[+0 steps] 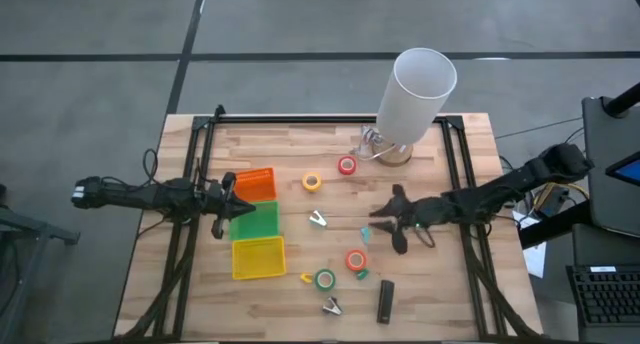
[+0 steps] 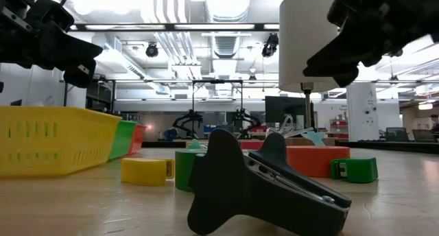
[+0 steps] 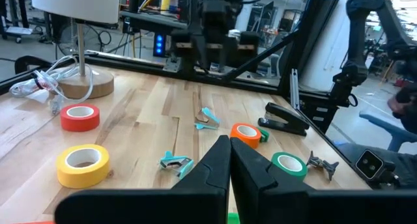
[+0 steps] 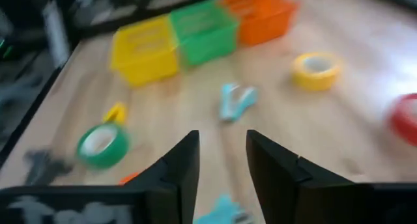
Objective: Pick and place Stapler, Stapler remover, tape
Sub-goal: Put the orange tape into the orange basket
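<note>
Black staple remover (image 2: 267,188) blocking low view, right end effector (image 4: 221,162) parted, empty, left end effector (image 3: 229,168) closed, empty

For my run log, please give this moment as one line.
left gripper: shut, over trays | right gripper: open, empty, mid-table | stapler: on table, untouched

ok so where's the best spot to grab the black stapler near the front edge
Take the stapler across its long sides near the middle, coming straight down from above. It lies flat and narrow, long axis running front to back, with clear wood either side; the green tape sits well off.
</note>
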Controlling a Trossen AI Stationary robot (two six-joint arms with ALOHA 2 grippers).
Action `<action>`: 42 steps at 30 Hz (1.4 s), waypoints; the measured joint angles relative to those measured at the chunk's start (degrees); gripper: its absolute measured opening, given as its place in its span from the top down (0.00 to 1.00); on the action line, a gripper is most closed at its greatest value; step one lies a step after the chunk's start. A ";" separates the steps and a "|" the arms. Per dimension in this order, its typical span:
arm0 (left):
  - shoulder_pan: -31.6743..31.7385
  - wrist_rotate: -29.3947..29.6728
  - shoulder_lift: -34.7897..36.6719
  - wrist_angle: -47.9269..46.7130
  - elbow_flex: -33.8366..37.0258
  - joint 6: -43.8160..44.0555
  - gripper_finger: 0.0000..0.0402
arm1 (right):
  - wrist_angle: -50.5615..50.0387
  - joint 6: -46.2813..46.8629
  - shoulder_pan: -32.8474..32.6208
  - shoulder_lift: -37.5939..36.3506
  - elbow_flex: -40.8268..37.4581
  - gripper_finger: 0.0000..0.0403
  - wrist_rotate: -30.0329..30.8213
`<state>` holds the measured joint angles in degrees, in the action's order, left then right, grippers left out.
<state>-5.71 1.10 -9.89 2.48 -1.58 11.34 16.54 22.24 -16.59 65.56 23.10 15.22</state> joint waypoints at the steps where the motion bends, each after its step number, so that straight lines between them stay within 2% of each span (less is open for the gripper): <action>1: 0.01 0.00 0.00 0.00 0.00 0.01 0.97 | -1.74 0.99 -0.06 1.44 1.61 0.68 -1.25; 5: 0.00 0.00 0.00 0.00 0.00 -0.01 0.97 | -9.82 6.81 -0.06 6.31 7.80 0.67 -4.41; 8: 0.01 0.00 0.00 0.00 0.00 -0.01 0.97 | -15.72 7.49 -0.06 9.36 12.69 0.68 -6.11; 16: 0.01 0.00 0.00 -0.03 0.00 -0.01 0.97 | -28.55 -0.94 -0.44 17.02 24.39 0.65 -6.28; 19: 0.00 0.00 -0.02 -0.03 0.00 0.00 0.97 | -29.36 -3.81 -0.42 20.15 26.11 0.66 -6.27; 28: 0.00 0.00 -0.07 -0.06 0.00 0.00 0.97 | -30.37 -3.88 -3.27 28.04 30.28 0.71 -8.48; 35: -0.01 0.00 -0.07 -0.05 0.00 0.00 0.97 | -38.01 -6.09 -3.77 33.24 34.25 0.73 -7.62; 42: 0.01 0.00 -0.07 -0.11 0.00 0.01 0.97 | -38.71 -9.13 -3.79 36.54 36.57 0.72 -7.72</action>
<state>-5.70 1.10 -9.96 2.37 -1.58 11.35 -22.17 13.10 -20.38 102.10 59.66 7.50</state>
